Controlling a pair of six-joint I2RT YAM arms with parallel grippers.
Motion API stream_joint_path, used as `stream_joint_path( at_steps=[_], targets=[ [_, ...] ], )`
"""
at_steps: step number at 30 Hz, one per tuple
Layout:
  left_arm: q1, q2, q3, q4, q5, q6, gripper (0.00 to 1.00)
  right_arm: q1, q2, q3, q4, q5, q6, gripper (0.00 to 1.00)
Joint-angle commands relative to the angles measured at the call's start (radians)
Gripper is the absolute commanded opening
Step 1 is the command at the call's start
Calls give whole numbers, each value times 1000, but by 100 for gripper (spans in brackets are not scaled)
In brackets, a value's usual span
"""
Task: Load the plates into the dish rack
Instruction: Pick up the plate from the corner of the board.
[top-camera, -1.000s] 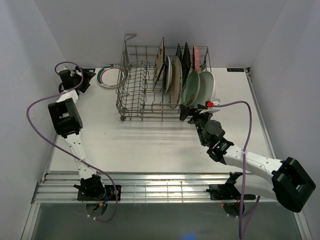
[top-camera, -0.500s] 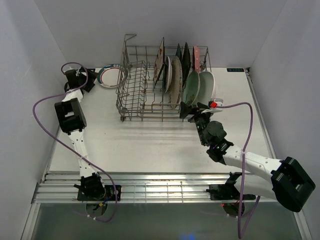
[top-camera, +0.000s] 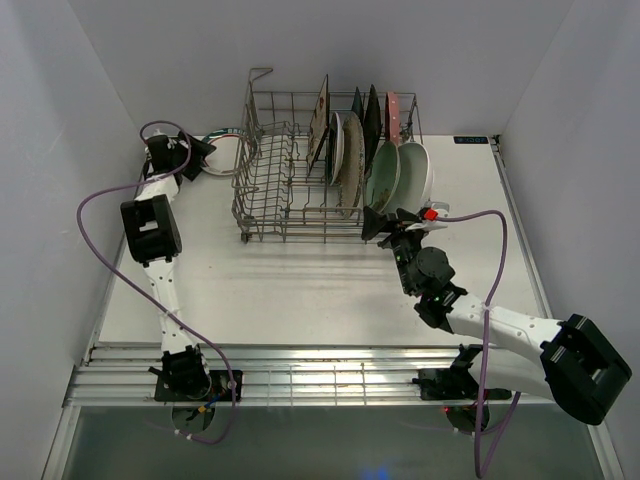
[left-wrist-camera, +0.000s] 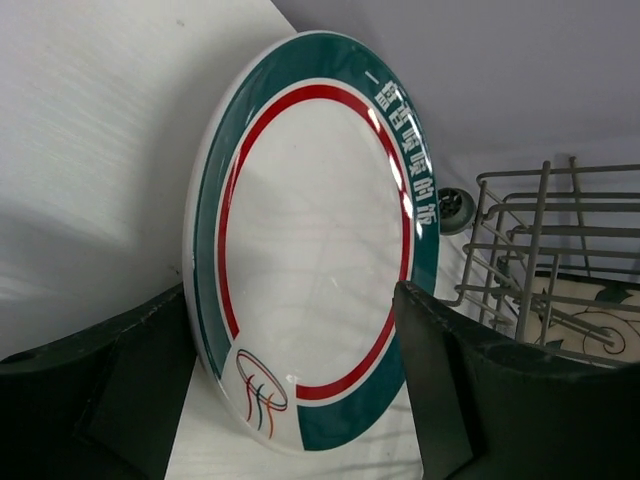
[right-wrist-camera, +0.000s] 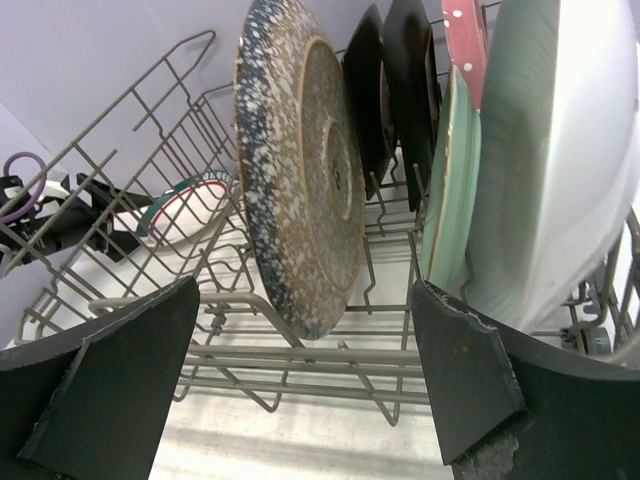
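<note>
At the far left of the bench (top-camera: 300, 290), just beside the left end of the dish rack (top-camera: 268, 160), a white plate with a green and red rim (left-wrist-camera: 310, 250) lies outside the rack. The left gripper (left-wrist-camera: 295, 300) has its jaws spread wide with one finger on either side of the plate's near rim; the wrist view does not show whether the fingers touch it. The left part of the rack holds bare tines, while the other plates stand on edge in its right half: a cream flowered square plate (top-camera: 322, 118), a speckled grey plate (right-wrist-camera: 300, 170), dark plates behind it, a pink plate (top-camera: 392, 108), a mint plate (top-camera: 382, 178) and a white oval plate (top-camera: 416, 172). The right gripper (right-wrist-camera: 305, 290) hangs near the rack's front right side, jaws wide apart with nothing between them, facing the speckled grey plate.
</note>
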Motion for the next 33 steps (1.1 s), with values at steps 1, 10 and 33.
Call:
stream_joint_path(
  at_steps=[1, 10, 33],
  targets=[
    [-1, -9, 24, -8, 30, -6, 84, 1, -27, -37, 119, 39, 10, 92],
    [0, -13, -7, 35, 45, -40, 44, 2, -52, -58, 127, 51, 14, 92],
    [92, -246, -240, 106, -2, -8, 0, 1, -56, -58, 127, 14, 30, 92]
  ],
)
